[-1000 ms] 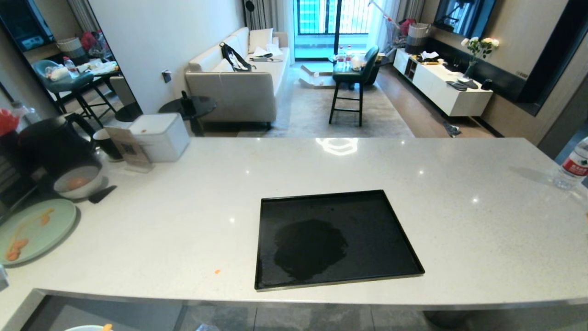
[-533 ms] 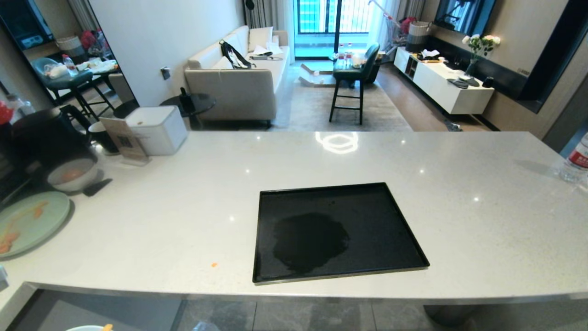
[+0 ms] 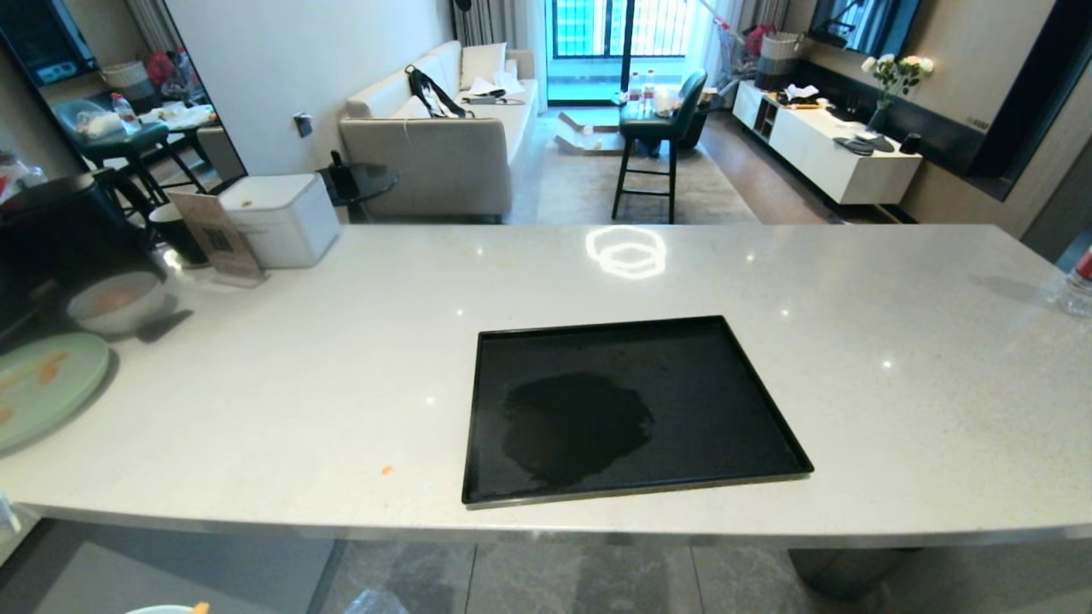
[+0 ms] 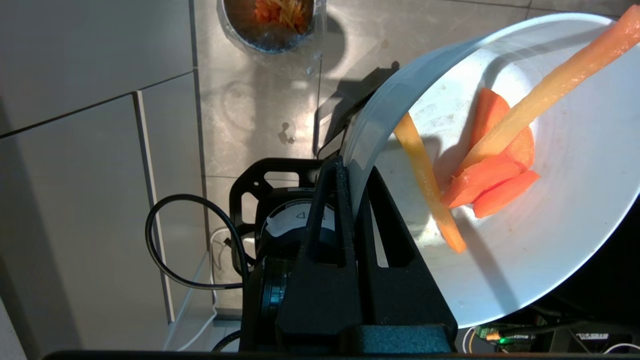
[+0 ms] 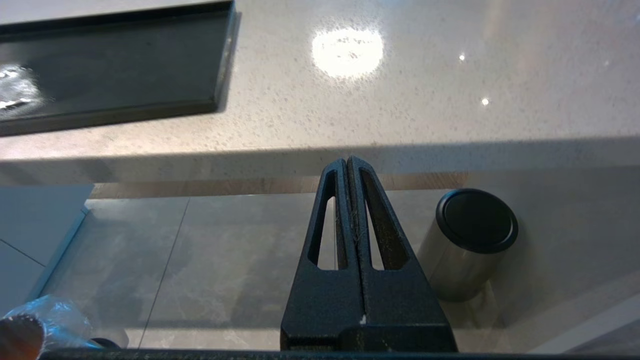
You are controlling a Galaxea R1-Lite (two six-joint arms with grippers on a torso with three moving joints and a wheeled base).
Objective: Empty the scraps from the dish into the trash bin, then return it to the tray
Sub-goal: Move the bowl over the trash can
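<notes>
Left end effector pinched tight on the dish rim, scraps inside; trash bin farther ahead, on the floor.

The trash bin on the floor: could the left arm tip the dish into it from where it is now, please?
Probably not. The left gripper grips the dish rim, scraps inside; the trash bin lies open beyond it with only bare floor between.

Dish cut by head view's bottom edge; trash bin cropped.
</notes>
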